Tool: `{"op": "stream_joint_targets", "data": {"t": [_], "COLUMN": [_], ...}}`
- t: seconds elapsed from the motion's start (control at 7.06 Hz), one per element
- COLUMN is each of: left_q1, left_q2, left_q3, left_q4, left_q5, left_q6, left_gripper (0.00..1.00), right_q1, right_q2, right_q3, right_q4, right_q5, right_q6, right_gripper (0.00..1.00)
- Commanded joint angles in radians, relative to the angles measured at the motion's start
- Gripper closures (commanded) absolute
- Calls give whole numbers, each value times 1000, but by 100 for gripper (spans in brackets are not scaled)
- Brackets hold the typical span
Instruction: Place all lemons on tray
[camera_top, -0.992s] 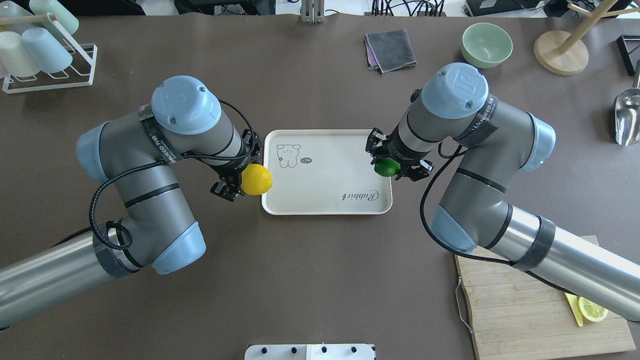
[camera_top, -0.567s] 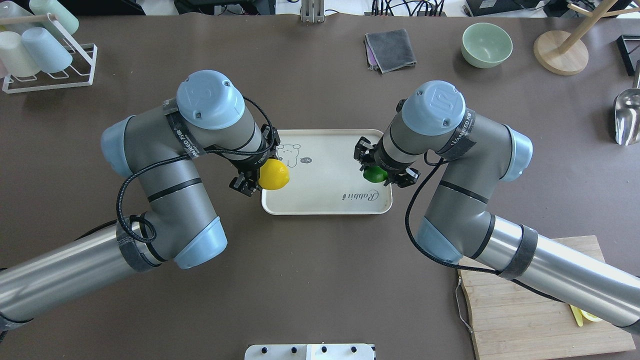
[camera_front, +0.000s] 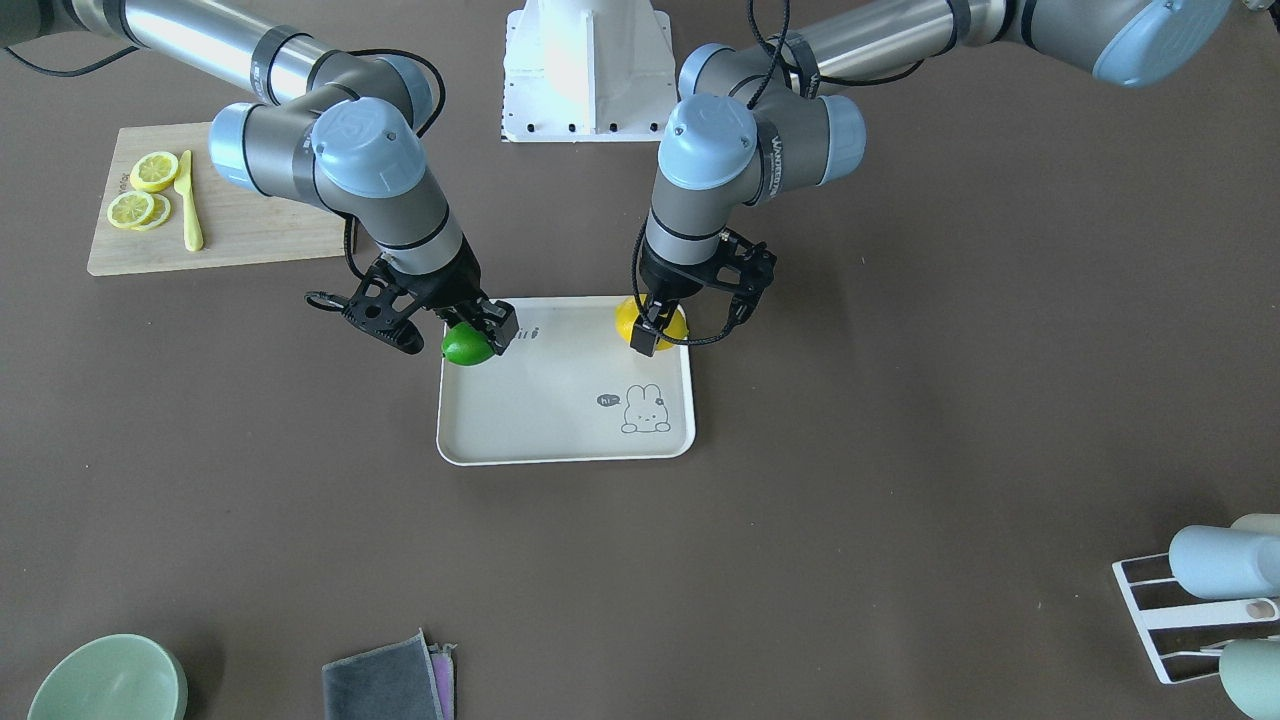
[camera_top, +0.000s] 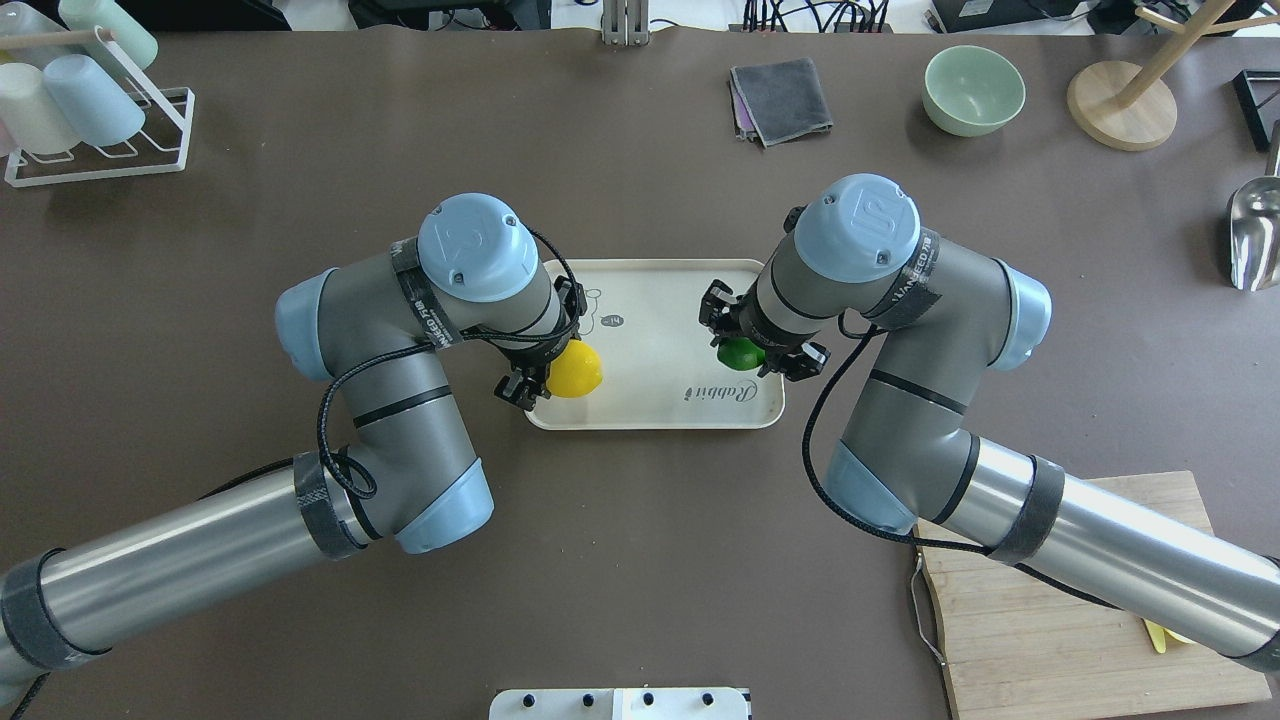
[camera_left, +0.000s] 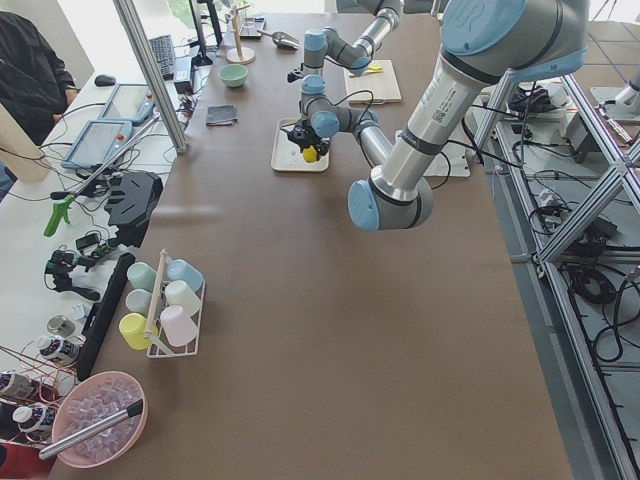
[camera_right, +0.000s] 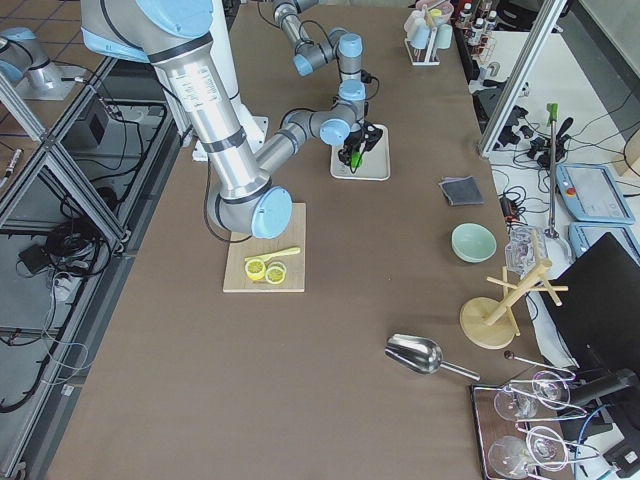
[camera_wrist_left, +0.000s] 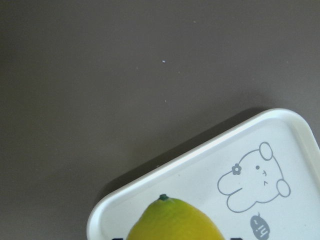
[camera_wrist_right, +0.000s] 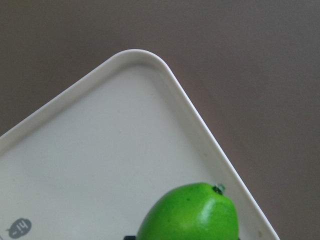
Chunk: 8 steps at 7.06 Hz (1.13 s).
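The left gripper (camera_front: 660, 318) and right gripper (camera_front: 455, 338) have swung inward. The yellow lemon (camera_top: 576, 370), earlier outside the left rim of the tray (camera_top: 655, 400), and the green lemon (camera_top: 738, 353), earlier at its right rim, are now over it. The tray lies in the middle of the desk (camera_top: 640, 560). The left gripper pinches the yellow lemon over the tray's part nearest the desk's left and near edges. The right gripper pinches the green lemon on the side toward the right edge. Whether either fruit touches the tray cannot be told.
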Motion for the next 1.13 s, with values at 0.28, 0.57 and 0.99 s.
{"op": "stream_joint_targets", "data": {"t": [0.28,0.57,0.99], "left_q1": [3,2,-7], "left_q2": [-11,-11,-11], "left_q3": [12,14,11], "left_q4": [-10,-8,-1], "left_q5": [1,3,3], "left_q6": [-3,-2,-3], "left_gripper": [100,28,3], "right_q1": [-9,-12,-11], "right_q2": [9,6,6], "right_q3": [-1,-6,-7], "right_q4": [1,0,0], "right_q5": [-1,0,-1], "right_q6": [6,0,-1], "right_gripper": [100,17,0]}}
